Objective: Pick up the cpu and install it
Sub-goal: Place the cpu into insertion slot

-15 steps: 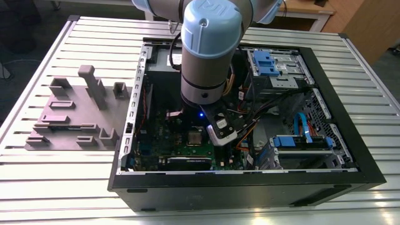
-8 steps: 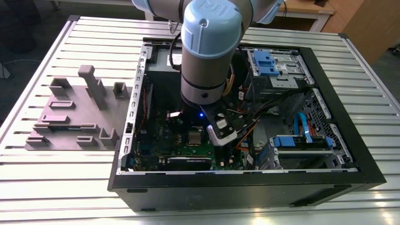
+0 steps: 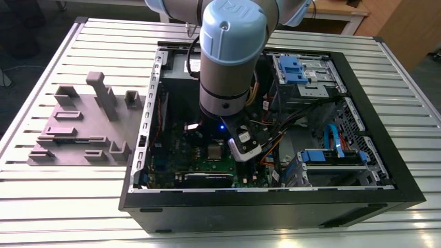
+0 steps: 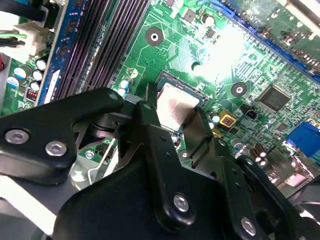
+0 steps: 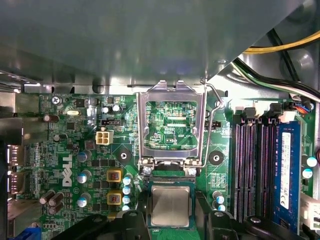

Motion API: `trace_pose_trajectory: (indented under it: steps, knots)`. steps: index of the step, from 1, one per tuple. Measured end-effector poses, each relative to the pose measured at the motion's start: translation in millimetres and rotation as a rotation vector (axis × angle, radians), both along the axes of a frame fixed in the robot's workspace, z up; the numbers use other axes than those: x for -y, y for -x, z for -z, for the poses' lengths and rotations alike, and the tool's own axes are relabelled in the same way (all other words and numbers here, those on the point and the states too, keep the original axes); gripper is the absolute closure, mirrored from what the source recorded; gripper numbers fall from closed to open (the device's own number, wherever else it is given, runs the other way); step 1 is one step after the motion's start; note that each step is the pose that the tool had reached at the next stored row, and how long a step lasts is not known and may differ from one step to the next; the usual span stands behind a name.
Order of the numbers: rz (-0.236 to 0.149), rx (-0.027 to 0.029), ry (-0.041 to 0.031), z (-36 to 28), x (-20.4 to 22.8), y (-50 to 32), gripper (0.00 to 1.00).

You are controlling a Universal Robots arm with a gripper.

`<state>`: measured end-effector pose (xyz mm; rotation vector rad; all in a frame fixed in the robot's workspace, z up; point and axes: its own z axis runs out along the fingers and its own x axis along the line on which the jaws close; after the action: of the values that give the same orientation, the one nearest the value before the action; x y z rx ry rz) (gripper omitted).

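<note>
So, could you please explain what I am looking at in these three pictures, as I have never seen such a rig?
It is a robot arm reaching into an open computer case that lies on a slatted metal table. The exterior view comes from a camera off the arm. Both wrist views come from cameras riding near its wrist, looking at the green motherboard. On the table, at the exterior view's left of the case, sits a grey fixture block. The gripper hangs right at the cpu, the silver square chip, which lies flat on the board next to an opened metal frame. Whether the gripper grips the chip, I cannot tell.
</note>
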<state>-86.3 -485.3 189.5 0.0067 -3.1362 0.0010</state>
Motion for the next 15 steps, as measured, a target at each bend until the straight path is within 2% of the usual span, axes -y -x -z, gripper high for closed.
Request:
trace_pose_trajectory:
  steps: [12, 13, 15]
  knots:
    - [0.0, 0.0002, -0.0004, 0.8, 0.3, 0.0, 0.54]
    - [0.0, 0.0001, -0.0004, 0.8, 0.3, 0.0, 0.47]
    - [0.0, -0.0001, -0.0001, 0.7, 0.3, 0.0, 0.47]
